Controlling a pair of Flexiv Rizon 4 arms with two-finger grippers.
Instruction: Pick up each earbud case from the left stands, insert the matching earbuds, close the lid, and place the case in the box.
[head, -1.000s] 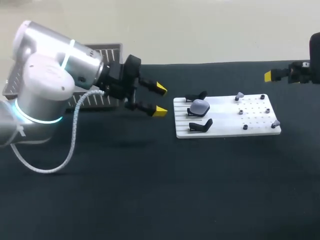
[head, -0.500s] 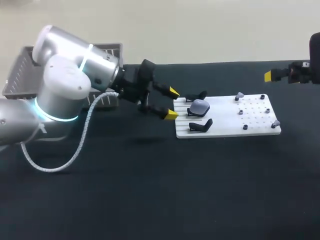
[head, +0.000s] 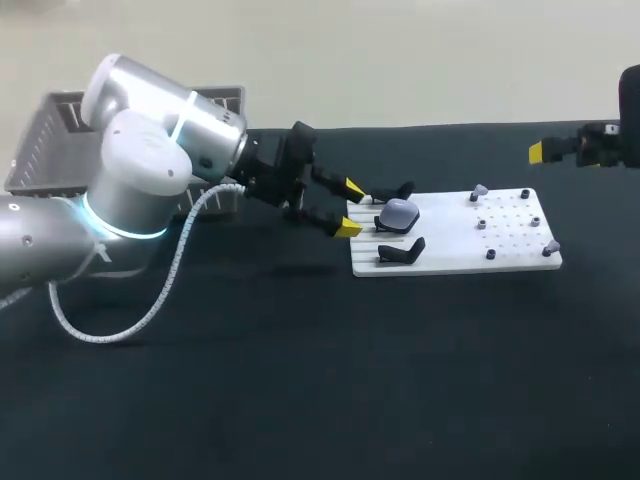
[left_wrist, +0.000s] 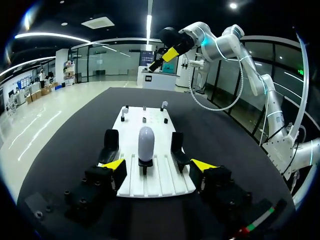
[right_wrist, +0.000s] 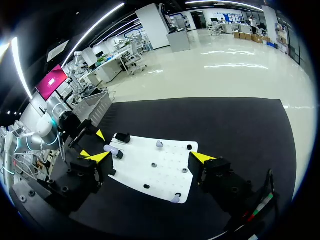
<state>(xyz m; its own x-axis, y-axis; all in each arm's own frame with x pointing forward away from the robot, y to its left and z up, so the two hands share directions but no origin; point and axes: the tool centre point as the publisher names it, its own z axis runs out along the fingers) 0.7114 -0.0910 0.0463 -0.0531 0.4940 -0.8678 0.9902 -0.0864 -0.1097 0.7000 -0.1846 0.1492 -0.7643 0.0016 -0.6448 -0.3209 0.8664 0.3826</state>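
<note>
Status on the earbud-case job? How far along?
Done: nothing provable. The far stand and near stand are bare, but the basket is mostly hidden by the left arm. In hand: left gripper open, short of the grey case on the middle stand, not touching. Right gripper open, empty. Left: grasp the case, insert the earbuds from the board, close the lid, box it.

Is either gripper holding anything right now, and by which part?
Nothing is held. The left gripper is open, just short of the earbud case; the right gripper is open and empty.
</note>
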